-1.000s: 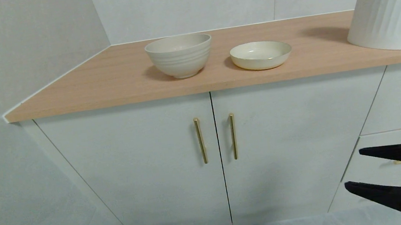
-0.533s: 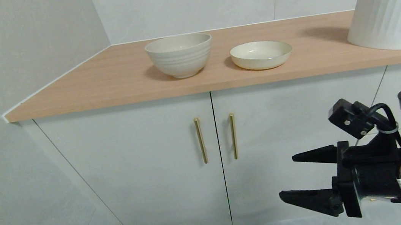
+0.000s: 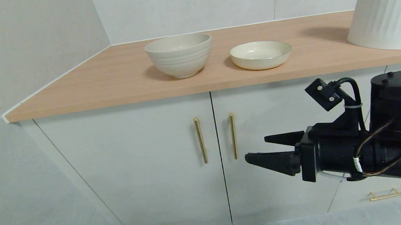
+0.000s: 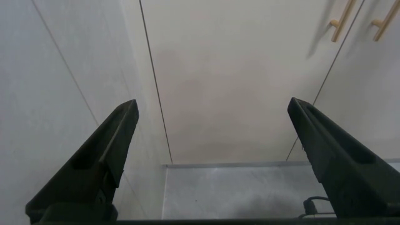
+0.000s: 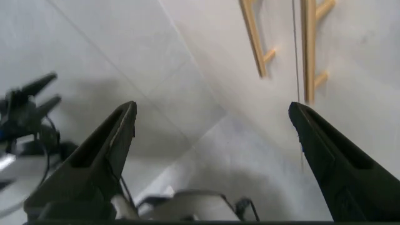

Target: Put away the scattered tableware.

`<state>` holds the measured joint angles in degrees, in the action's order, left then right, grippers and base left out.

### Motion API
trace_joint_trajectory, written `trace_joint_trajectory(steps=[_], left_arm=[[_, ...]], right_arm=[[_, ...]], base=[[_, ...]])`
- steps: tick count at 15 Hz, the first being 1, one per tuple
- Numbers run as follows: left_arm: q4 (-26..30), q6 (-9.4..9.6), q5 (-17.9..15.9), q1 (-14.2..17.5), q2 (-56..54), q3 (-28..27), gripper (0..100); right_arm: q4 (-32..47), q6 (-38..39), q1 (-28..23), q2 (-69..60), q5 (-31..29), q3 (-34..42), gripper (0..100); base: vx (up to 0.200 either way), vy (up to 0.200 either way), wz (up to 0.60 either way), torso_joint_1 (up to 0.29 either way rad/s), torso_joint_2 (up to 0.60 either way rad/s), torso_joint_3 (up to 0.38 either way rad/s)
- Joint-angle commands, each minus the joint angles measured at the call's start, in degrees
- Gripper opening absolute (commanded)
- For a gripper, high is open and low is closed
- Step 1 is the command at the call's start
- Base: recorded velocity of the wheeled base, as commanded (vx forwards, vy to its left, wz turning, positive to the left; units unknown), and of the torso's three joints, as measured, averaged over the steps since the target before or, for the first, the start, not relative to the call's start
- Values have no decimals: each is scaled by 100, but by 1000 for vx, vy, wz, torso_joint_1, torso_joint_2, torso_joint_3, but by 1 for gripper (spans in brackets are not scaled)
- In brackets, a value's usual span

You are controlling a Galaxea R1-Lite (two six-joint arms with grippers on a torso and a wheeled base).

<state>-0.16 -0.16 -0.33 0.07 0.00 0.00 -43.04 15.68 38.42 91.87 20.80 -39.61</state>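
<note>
Spread right hand [image 3: 255, 148] near cabinet handle [image 3: 233, 136]

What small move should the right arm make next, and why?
Probably ease the open right gripper toward the right door's handle and grasp it. Both cabinet doors are shut, the bowl and plate sit on the counter, and the gripper hovers beside that handle.
</note>
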Motion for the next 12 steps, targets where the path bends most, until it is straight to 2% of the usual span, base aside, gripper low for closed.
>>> trace_joint_trajectory(steps=[1, 3, 7, 12], left_arm=[[-2, -2, -2, 1, 0, 0, 100], [-2, -2, -2, 1, 0, 0, 100], [-2, -2, -2, 1, 0, 0, 100], [-2, -2, -2, 1, 0, 0, 100]], right_arm=[[-222, 85, -2, 604, 3, -258, 100], [-477, 340, -28, 1008, -5, -425, 100], [-1593, 665, -98, 1509, 3, -425, 100], [-2050, 665, -257, 1958, -14, -566, 100]], base=[[0, 0, 0, 0, 0, 0], [0, 0, 0, 0, 0, 0], [0, 0, 0, 0, 0, 0], [0, 0, 0, 0, 0, 0]])
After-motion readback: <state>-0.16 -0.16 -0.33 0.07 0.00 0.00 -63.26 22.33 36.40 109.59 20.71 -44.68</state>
